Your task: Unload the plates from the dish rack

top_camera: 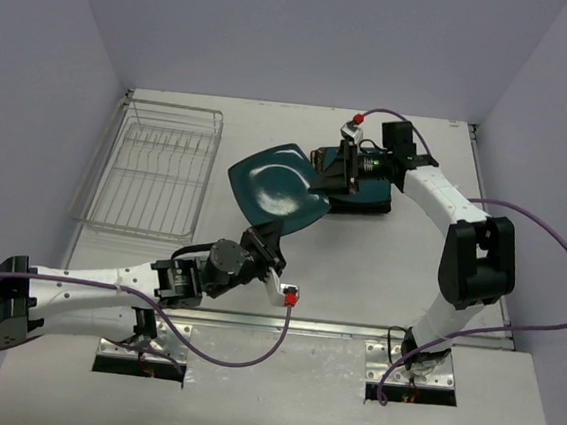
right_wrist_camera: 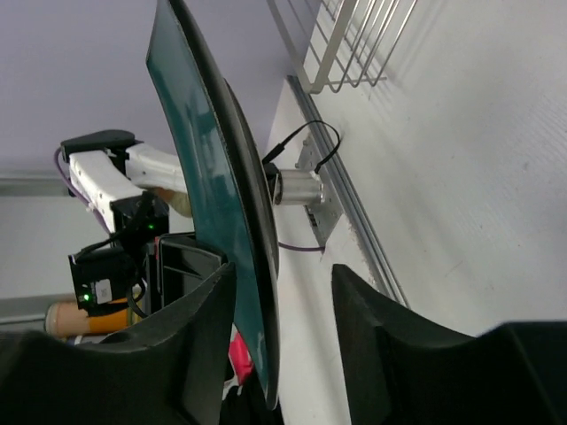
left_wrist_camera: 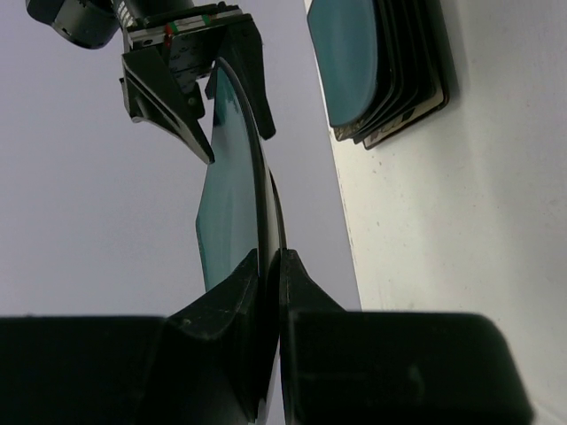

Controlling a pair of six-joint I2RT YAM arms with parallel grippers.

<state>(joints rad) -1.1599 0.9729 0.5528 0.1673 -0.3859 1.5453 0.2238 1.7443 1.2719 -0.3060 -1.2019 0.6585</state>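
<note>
**Teal plate held between two grippers, right of the rack**

The dish rack (top_camera: pixel 152 168) is seen at the far left of the table (top_camera: pixel 357 280), with its long side set along the left edge. To its right, and apart from it, a square teal plate (top_camera: pixel 278 184) is held up over the tabletop. The plate's near corner is clamped between the closed fingers of the left gripper (top_camera: pixel 269 239), which is extended from the near left. Its right edge is straddled by the right gripper (top_camera: pixel 335 177). In the right wrist view the rim is seen against one finger while the other finger stands clear of it, so these jaws are parted and the plate is not pinched by them. Under the right gripper, a stack of plates (top_camera: pixel 371 191) with a teal one on top is set flat on the table, just right of the held plate.
</note>
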